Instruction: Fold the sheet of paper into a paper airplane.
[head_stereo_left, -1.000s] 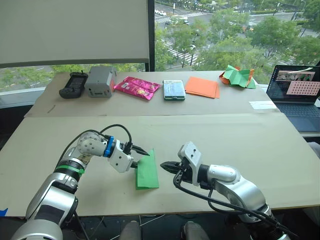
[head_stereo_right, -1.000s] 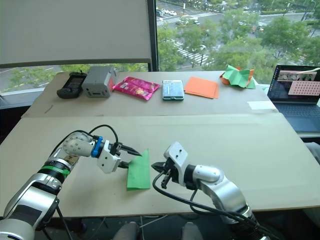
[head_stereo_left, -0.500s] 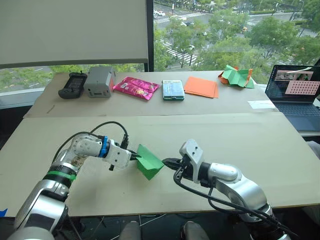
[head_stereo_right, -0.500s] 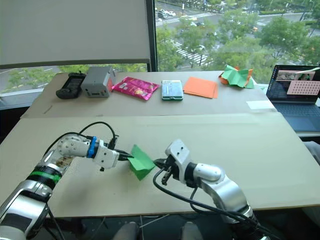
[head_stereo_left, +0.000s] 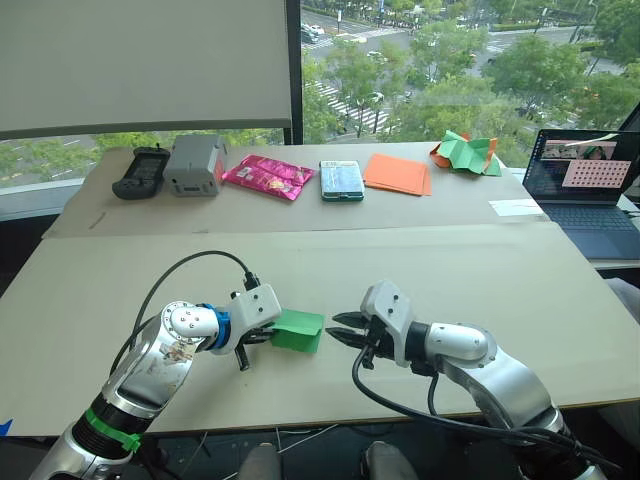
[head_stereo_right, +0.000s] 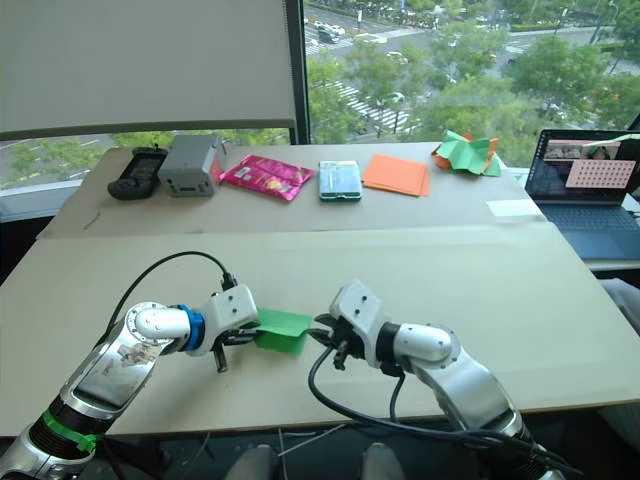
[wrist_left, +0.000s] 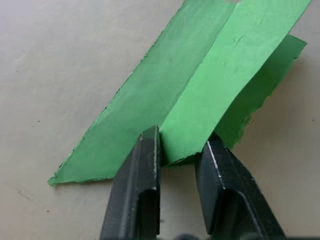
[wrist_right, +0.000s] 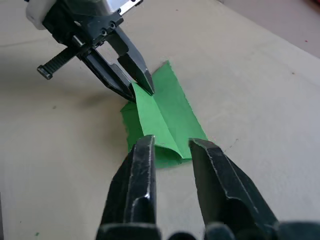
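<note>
Left claw (head_stereo_left: 262, 336) slightly open around the flap at the sheet of paper's (head_stereo_left: 298, 329) left end; right claw (head_stereo_left: 343, 330) open just beside

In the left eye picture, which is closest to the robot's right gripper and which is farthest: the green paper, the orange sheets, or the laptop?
From the right gripper, nearest first:
1. The sheet of paper, just to its left on the near table.
2. The orange sheets, flat on the far table, straight ahead.
3. The laptop, at the far right edge.
</note>
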